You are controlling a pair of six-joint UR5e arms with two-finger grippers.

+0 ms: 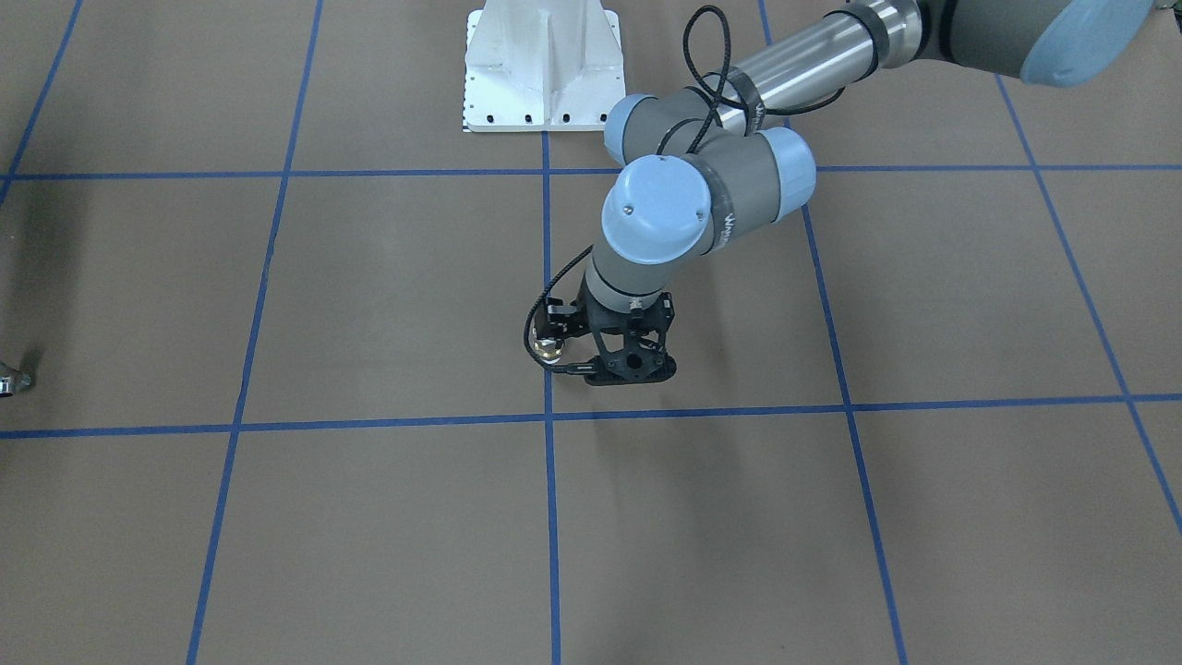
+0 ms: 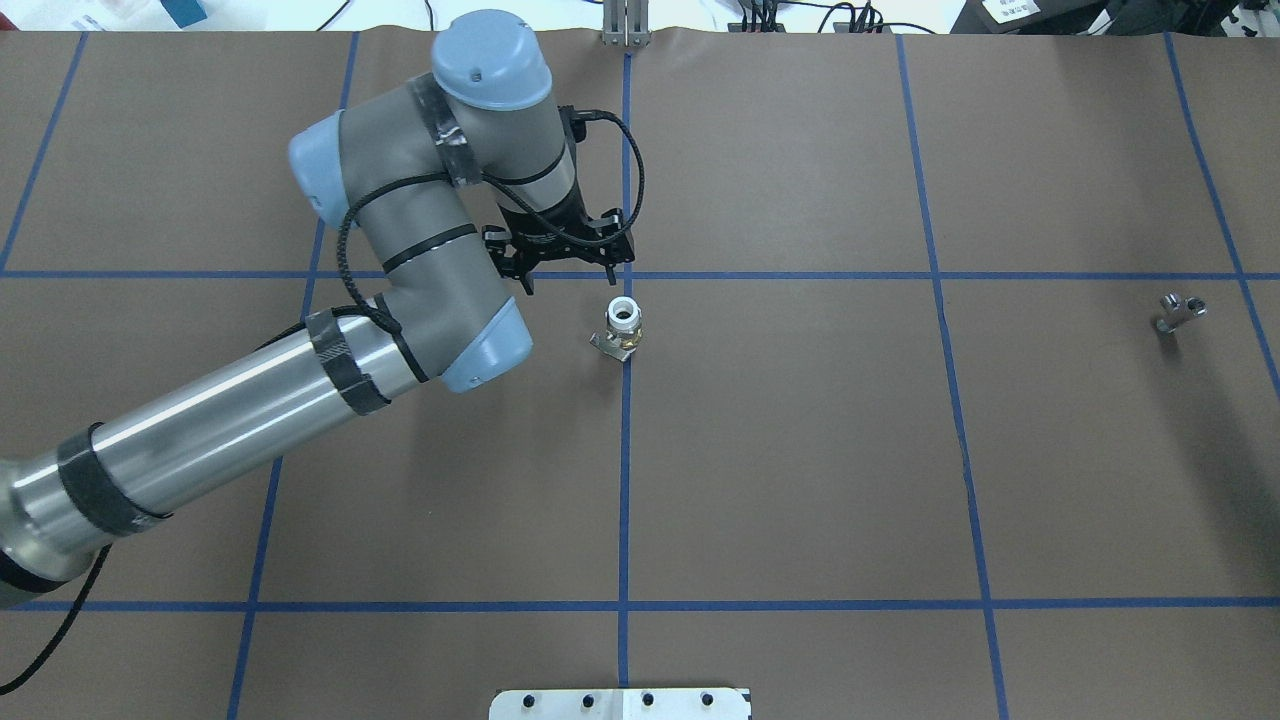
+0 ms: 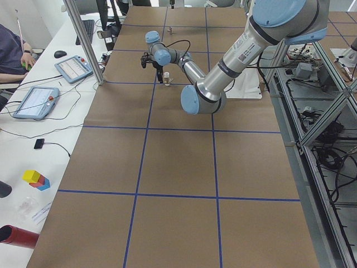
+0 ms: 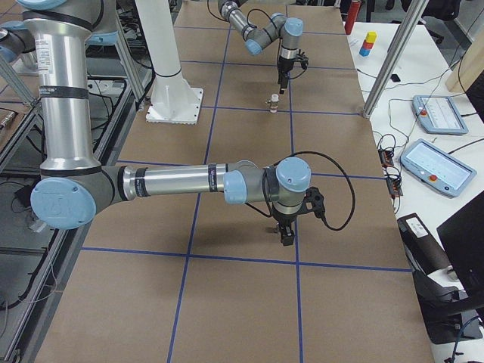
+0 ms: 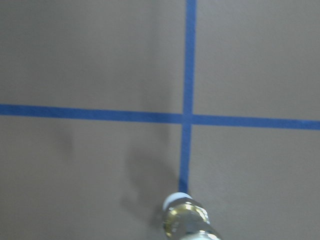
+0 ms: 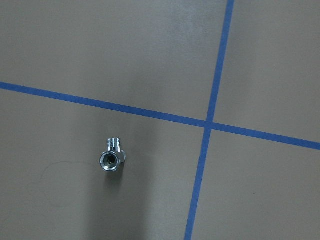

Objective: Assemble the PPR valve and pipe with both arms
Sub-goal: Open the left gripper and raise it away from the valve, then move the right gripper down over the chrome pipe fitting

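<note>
Step looks like approach, nothing grasped: left hand (image 2: 568, 278) wide, empty, just beside upright valve (image 2: 622, 328) on counter (image 2: 800, 450). Pipe (image 2: 1180, 310) well apart, below right hand (image 4: 286, 234), width cannot tell. Next: centre left hand over valve, close.

Small white lettering (image 1: 729, 226) on the left arm (image 1: 739, 180), perhaps a brand, unreadable

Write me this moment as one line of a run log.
left gripper: open, near PPR valve, not gripping | PPR valve: upright on table | pipe: untouched | right gripper: hovering near pipe, jaws unclear
</note>
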